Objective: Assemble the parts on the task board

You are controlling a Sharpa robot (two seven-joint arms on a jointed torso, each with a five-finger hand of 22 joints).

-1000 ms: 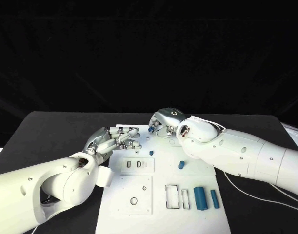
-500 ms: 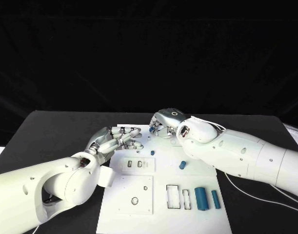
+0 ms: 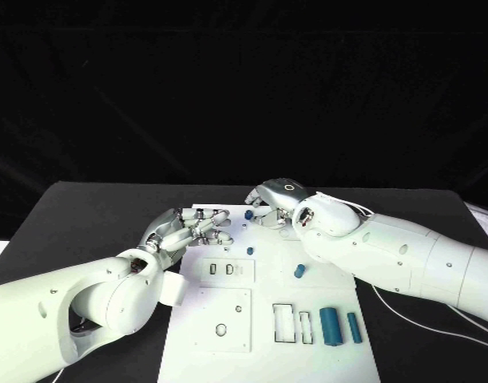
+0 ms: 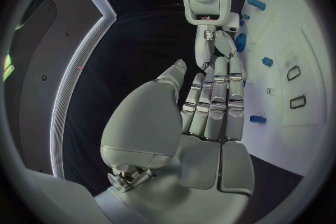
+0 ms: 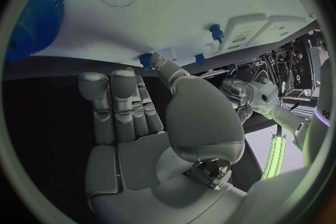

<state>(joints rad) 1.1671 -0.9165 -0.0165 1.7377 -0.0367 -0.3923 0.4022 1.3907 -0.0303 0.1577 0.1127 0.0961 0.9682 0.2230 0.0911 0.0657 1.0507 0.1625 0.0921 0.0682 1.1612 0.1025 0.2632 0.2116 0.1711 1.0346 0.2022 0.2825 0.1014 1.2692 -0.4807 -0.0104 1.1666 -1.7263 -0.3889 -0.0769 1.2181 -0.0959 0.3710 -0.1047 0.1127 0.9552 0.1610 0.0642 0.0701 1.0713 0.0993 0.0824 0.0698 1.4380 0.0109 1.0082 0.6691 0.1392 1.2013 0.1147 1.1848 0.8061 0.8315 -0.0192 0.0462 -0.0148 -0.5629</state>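
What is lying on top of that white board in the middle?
On the task board lie small blue parts: two long ones near the front, two mid-board, one at the right robot hand. Whatever lies under the hands is hidden.

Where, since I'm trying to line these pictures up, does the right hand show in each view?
Head view: the right hand is at the far end of the white board, across from the left hand.
Left wrist view: the right hand lies just past the left hand's fingertips.
Right wrist view: the right hand rises through the middle.
Shared landmark: the white board.
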